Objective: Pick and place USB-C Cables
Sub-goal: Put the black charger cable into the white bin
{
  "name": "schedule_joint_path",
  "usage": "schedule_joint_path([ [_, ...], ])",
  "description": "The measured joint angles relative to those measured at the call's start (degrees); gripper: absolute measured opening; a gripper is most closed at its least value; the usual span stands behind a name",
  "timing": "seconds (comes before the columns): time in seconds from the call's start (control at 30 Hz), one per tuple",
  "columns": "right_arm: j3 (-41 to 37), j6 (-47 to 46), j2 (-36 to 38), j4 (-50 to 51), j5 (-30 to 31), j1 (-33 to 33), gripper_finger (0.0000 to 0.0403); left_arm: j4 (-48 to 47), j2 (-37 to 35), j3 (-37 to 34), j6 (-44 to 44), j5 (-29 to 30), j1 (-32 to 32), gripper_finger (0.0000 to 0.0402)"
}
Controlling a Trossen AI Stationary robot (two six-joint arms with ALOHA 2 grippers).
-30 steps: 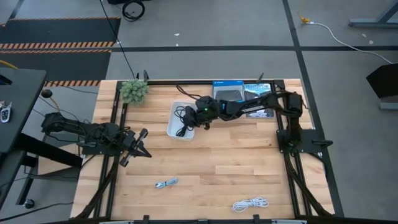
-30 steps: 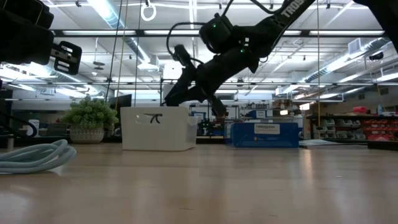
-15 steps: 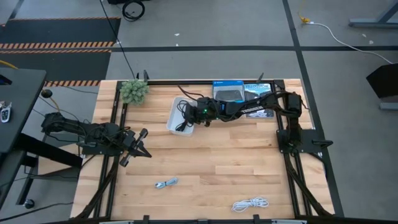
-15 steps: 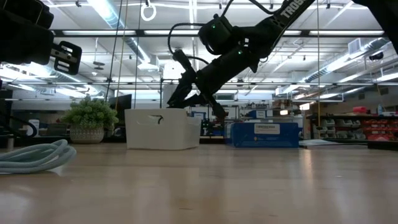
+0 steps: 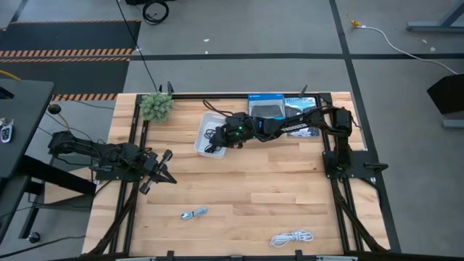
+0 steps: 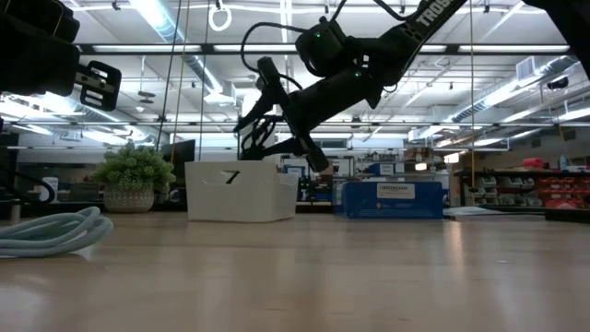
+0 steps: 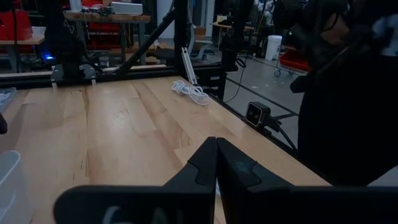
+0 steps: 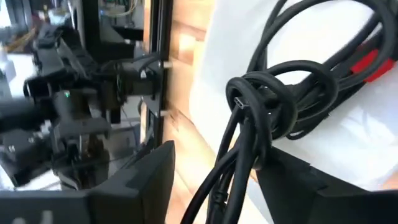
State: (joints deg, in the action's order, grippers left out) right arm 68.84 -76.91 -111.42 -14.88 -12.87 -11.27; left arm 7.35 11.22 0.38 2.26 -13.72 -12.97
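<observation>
My right gripper (image 8: pixel 214 180) stands open over the white bin (image 5: pixel 205 134) at the far middle of the table. A black USB-C cable bundle (image 8: pixel 261 112) runs between its spread fingers and shows in the low view as loops (image 6: pixel 255 129) above the bin (image 6: pixel 240 189). A black cable with red ends (image 8: pixel 367 59) lies in the bin. On the table near the front edge lie a pale blue cable (image 5: pixel 193 214) and a white cable (image 5: pixel 291 237). My left gripper (image 5: pixel 161 174) waits shut at the left side. My right gripper has its fingers apart on either side of the black cable bundle. The strands run close along the inner side of one finger (image 8: pixel 280 174). Whether they still rest on it I cannot tell.
A small green plant (image 5: pixel 156 106) stands at the far left corner. Blue boxes (image 5: pixel 283 109) lie at the far edge under the right arm. Black frame rails (image 5: pixel 134 210) run along the table's sides. Bare wood lies in the table's middle.
My right gripper has opened and rolled about its own line while staying over the bin. The black cable bundle now sits loose between the spread fingers. The bin has shifted slightly on the table.
</observation>
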Motion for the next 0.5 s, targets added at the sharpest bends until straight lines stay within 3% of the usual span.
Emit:
schedule_joint_path([
  [0.23,0.0,8.1,0.0,0.4,1.2,0.0,0.0237,0.0,0.0,0.0,0.0,0.0,0.0,0.0011],
  [0.4,0.0,4.5,0.0,1.3,9.0,0.3,0.0250,0.0,0.0,0.0,0.0,0.0,0.0,0.0011],
  [0.5,0.0,7.2,0.0,3.8,8.0,-0.3,0.0259,0.0,0.0,0.0,0.0,0.0,0.0,0.0011],
])
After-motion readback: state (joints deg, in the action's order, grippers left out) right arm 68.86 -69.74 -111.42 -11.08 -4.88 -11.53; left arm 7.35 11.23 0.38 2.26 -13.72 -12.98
